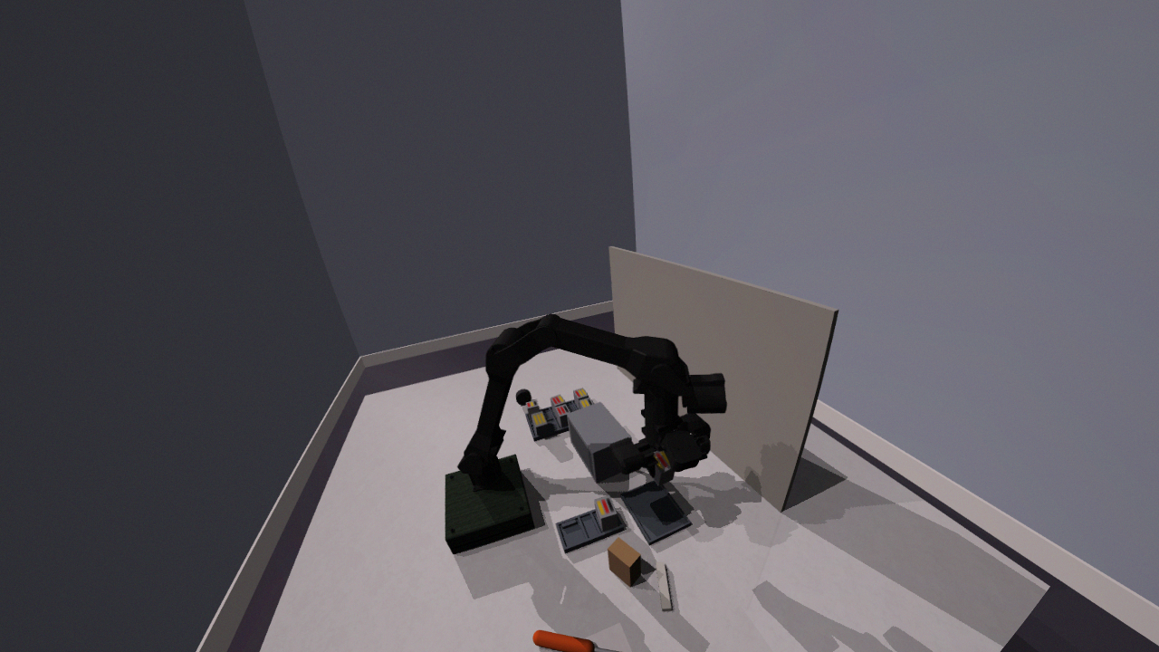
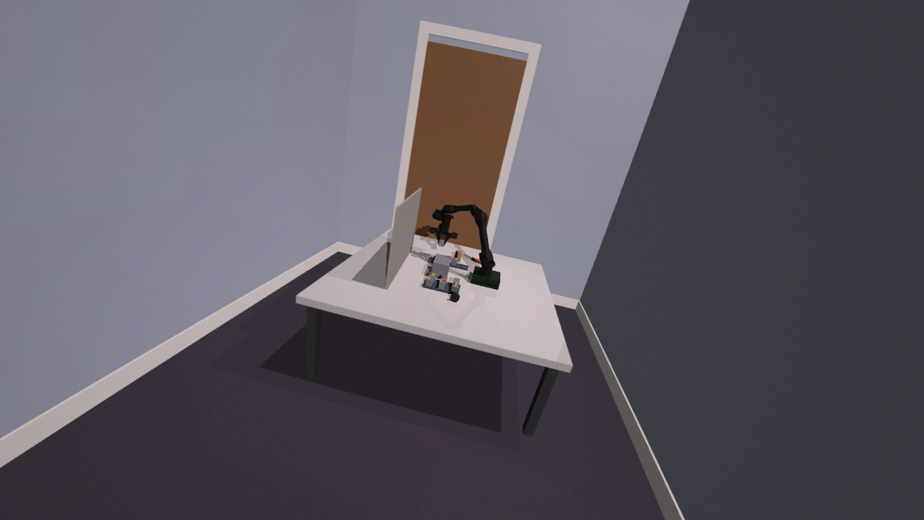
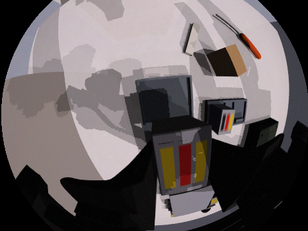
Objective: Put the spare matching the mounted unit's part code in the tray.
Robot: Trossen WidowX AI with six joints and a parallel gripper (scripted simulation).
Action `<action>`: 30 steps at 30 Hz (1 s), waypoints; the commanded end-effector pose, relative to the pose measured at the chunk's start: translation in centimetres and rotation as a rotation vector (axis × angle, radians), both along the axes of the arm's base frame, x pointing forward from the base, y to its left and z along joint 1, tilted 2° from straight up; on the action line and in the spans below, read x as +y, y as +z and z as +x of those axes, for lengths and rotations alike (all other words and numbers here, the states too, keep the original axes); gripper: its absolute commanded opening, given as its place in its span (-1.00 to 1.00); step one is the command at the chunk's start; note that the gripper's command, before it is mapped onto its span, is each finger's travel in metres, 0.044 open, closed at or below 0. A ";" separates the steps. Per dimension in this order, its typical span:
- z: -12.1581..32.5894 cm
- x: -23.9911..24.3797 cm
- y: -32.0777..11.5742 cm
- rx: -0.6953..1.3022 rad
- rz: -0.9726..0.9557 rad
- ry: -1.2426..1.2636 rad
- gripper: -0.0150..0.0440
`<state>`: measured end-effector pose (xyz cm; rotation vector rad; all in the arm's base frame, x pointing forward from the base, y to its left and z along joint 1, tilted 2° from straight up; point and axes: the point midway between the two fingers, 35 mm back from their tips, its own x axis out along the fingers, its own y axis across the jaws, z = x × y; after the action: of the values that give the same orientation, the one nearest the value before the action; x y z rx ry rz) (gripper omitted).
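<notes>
Our tool (image 1: 660,464) (image 2: 442,240) (image 3: 174,141) grips the spare (image 1: 663,465) (image 2: 442,243) (image 3: 182,160) above the counter (image 1: 340,519) (image 2: 517,310) (image 3: 96,51), near the tray (image 1: 657,519) (image 3: 164,96). We see a pale counter, grey walls and a brown door (image 2: 468,123). Its striped face points toward the wrist camera; its long axis runs along the stripes, which are yellow, red, yellow. We read no lettering on it.

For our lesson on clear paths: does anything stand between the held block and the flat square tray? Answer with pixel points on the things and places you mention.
Nothing visible does: the gripper (image 1: 657,462) (image 2: 442,241) (image 3: 174,141) holds the striped block (image 3: 183,167) above the tray (image 1: 648,512) (image 3: 179,96); the gray box stands beside that path.
</notes>
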<state>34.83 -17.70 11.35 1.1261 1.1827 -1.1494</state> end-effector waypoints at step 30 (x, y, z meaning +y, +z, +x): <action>-0.1 -0.2 -3.1 0.011 0.001 -0.002 -0.49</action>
<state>34.97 -17.88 8.80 1.1279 1.1815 -1.1513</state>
